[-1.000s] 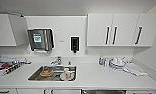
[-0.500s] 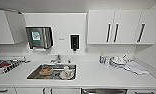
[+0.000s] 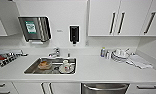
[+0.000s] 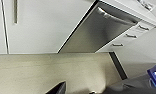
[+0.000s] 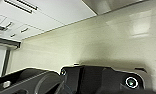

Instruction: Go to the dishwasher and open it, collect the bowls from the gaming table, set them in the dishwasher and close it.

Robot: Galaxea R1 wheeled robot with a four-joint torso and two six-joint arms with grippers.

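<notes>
The whole head view shifted over the last second, which means the camera moved, not the kitchen. The sink [image 3: 52,66] stayed left of centre in the frame and sat a little higher. The steel wall dispenser [image 3: 35,28] and the black dispenser [image 3: 74,33] rose in the frame. The stack of white dishes [image 3: 119,54] stayed right of centre and moved up a little. Along the bottom edge, right of centre, the top of the dishwasher [image 3: 105,88] with its bar handle came further into the picture, where earlier only a thin dark strip had shown.
</notes>
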